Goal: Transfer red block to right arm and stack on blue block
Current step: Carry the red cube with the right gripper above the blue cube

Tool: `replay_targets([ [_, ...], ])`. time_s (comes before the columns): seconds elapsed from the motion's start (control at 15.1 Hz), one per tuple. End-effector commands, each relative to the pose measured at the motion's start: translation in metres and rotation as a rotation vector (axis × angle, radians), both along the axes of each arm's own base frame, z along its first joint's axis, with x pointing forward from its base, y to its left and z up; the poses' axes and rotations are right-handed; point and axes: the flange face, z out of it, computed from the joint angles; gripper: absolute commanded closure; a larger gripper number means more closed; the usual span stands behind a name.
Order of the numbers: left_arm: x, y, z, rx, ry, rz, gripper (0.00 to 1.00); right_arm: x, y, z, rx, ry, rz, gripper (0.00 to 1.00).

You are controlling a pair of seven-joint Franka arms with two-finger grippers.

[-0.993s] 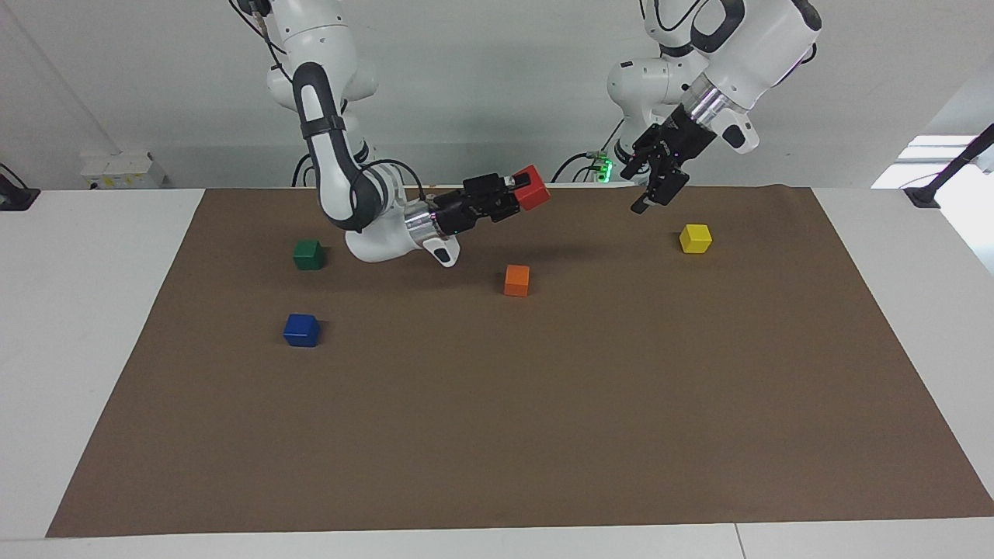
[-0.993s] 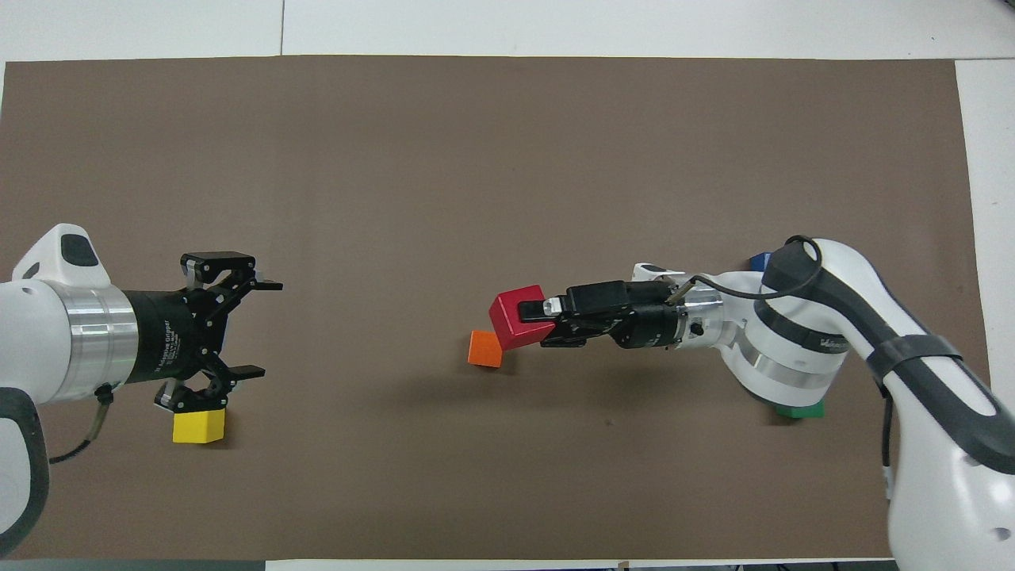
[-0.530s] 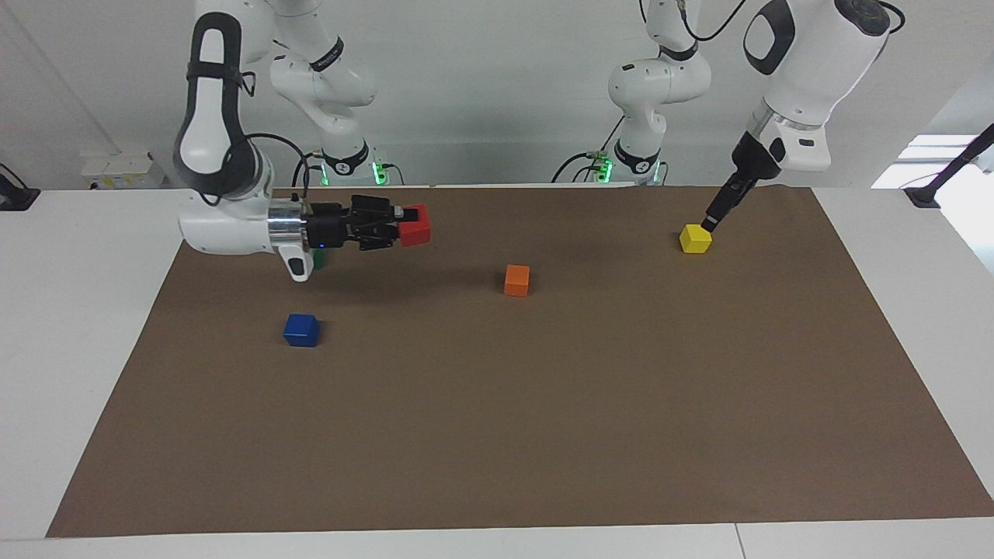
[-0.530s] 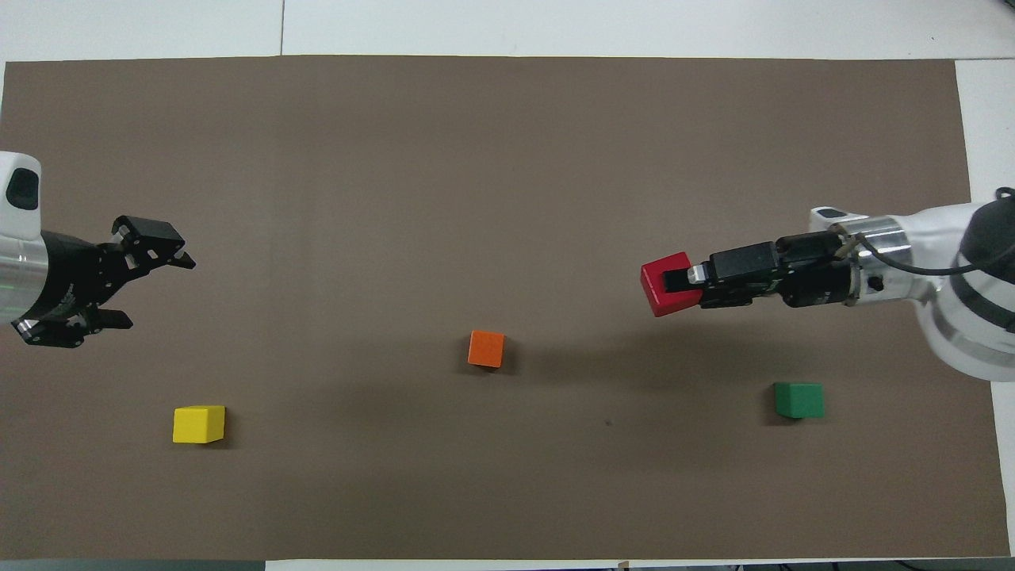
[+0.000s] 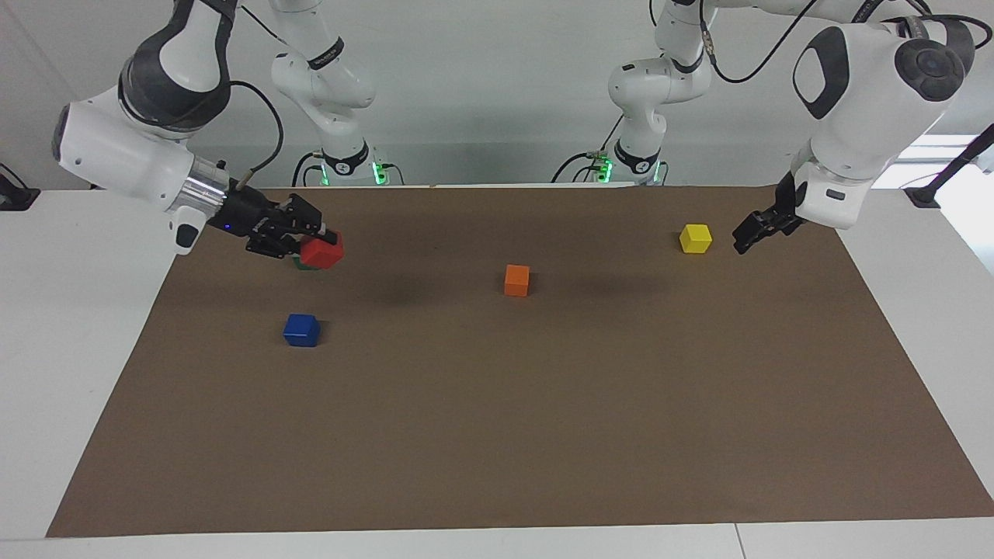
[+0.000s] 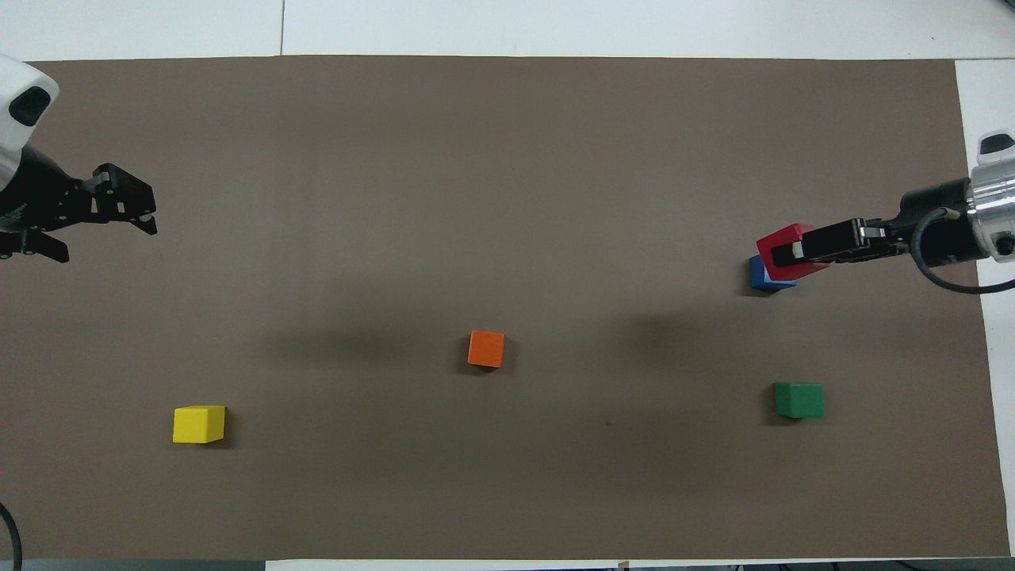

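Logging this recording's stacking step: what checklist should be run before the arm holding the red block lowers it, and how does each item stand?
1. Grip: the right end effector is shut on the red block: ok.
2. Handover done: the left end effector is open and empty, raised well away from the yellow block: ok.
3. Target free: the blue block sits flat on the mat with nothing on top: ok.
4. Alignment: the overhead view shows red overlapping blue, but red is raised: cannot tell.
5. Squareness: the red block looks turned against the blue block's edges: not ok.
6. Neighbours: the green block lies apart from the blue block: ok.
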Motion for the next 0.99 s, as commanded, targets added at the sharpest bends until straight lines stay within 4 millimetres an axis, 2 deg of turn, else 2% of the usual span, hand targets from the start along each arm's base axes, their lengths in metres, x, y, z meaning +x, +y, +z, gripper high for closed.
replay_targets([
  [0.0, -0.010, -0.004, 0.004, 0.048, 0.042, -0.074, 0.00, 0.012, -0.011, 0.004, -0.231, -0.058, 0.015, 1.00],
  [0.13, -0.026, 0.000, 0.006, 0.056, 0.050, -0.084, 0.00, 0.013, 0.006, -0.002, -0.369, -0.059, 0.047, 1.00],
  [0.26, -0.039, 0.001, 0.001, 0.056, 0.071, -0.134, 0.00, 0.015, 0.007, -0.006, -0.474, -0.059, 0.033, 1.00],
  [0.46, -0.045, -0.004, -0.011, 0.019, 0.077, -0.159, 0.00, 0.016, 0.004, -0.025, -0.531, -0.062, 0.037, 1.00],
  [0.6, -0.053, -0.010, -0.006, 0.020, 0.064, -0.162, 0.00, 0.017, 0.002, -0.039, -0.572, -0.078, -0.013, 1.00],
  [0.73, -0.058, -0.011, -0.011, 0.019, 0.066, -0.173, 0.00, 0.015, 0.005, -0.060, -0.577, -0.071, -0.072, 1.00],
  [0.93, -0.065, -0.011, -0.013, 0.002, 0.071, -0.170, 0.00, 0.019, 0.022, -0.077, -0.584, -0.114, -0.091, 1.00],
])
